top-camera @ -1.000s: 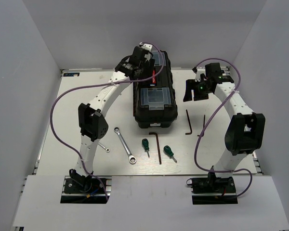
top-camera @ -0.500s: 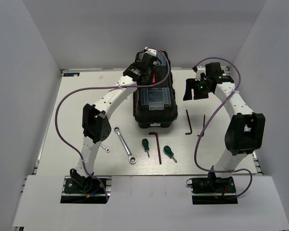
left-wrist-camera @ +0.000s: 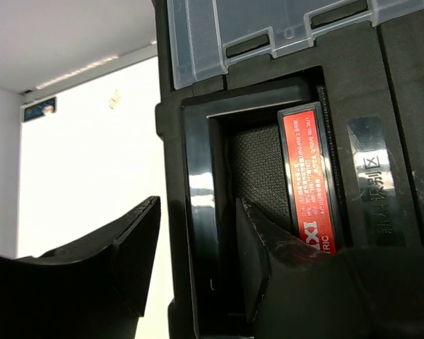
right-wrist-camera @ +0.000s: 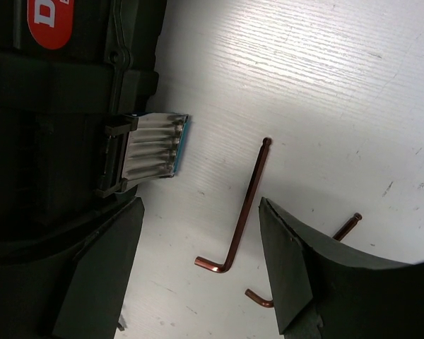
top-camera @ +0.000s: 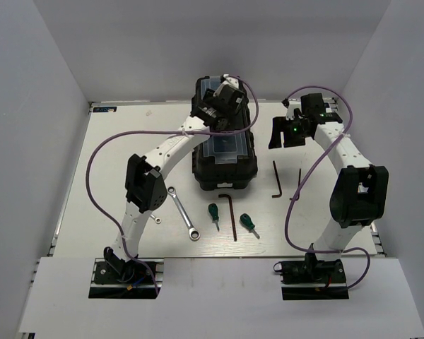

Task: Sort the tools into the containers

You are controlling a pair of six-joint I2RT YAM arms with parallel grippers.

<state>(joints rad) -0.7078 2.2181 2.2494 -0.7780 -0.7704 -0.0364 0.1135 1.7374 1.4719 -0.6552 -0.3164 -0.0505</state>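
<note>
One black toolbox [top-camera: 226,173] sits shut mid-counter [top-camera: 268,212], clear bin lids [left-wrist-camera: 268,28] down, contents unreadable; wrench [top-camera: 183,212], screwdrivers [top-camera: 213,212] and hex keys [top-camera: 230,215] lie outside it. I read only "XI" on its red label [left-wrist-camera: 309,176]. Left tool [left-wrist-camera: 198,261] gapes over that label's recess; right tool [right-wrist-camera: 198,268] hovers, jaws apart, beside the box.

The left arm [top-camera: 166,148] reaches far forward and leans to the right. The left gripper [left-wrist-camera: 196,236] points only slightly down with its fingers spread apart. The right arm [top-camera: 343,148] arches forward, and the right gripper [right-wrist-camera: 201,233] faces down with its fingers likewise parted.
</note>
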